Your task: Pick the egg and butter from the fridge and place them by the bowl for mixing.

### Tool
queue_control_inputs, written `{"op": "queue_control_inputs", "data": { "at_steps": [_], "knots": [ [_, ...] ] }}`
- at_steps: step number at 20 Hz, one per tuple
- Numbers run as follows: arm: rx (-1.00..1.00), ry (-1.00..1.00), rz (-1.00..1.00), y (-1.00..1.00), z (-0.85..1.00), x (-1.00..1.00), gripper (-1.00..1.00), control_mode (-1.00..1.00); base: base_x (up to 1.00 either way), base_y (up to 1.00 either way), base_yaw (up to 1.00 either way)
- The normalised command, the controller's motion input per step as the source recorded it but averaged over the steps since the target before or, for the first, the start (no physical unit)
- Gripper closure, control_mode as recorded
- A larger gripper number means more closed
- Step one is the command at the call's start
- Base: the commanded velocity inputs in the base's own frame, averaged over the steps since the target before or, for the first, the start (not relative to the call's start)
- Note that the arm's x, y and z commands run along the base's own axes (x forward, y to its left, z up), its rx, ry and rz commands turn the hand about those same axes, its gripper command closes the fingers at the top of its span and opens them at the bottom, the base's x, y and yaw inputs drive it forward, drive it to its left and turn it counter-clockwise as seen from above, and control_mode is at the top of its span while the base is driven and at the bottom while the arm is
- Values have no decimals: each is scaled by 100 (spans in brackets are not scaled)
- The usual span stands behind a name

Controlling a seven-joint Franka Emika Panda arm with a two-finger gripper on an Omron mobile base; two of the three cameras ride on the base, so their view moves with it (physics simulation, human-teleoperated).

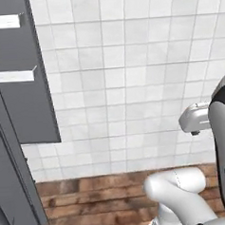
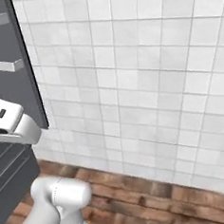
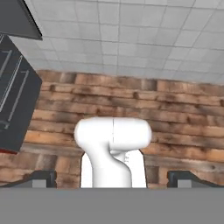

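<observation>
1. The scene is evenly and brightly lit; no single light source can be made out.
2. Only faint shading is seen on the tiled wall [image 1: 131, 75].
3. Edges are rendered slightly soft throughout.

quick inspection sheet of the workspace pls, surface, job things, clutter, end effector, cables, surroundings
surface: wooden plank floor runs along the foot of the wall; no worktop seen
job's things: fridge stands at the left, grey, door swung open, white door bins on its inner face; egg, butter and bowl nothing seen
clutter: nothing seen
end effector: end effector is open, fingertips far apart, nothing between them, pointing down toward the floor
cables: nothing seen
surroundings: white tiled wall behind the floor; dark grey lower drawer front of the fridge at the hand view's left
</observation>
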Motion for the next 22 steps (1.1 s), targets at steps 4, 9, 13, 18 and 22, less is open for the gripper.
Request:
{"op": "queue_control_inputs", "data": {
  "at_steps": [4,9,13,18,22],
  "knots": [
    [0,0,0,0,0,0,-100,100,100,-83,48],
    [0,0,0,0,0,0,-100,100,96,-81,47],
    [0,0,0,0,0,0,-100,100,65,-41,61],
    [0,0,0,0,0,0,-100,100,39,-21,84],
    [0,0,0,0,0,0,-100,100,38,-2,95]
  ]
}}
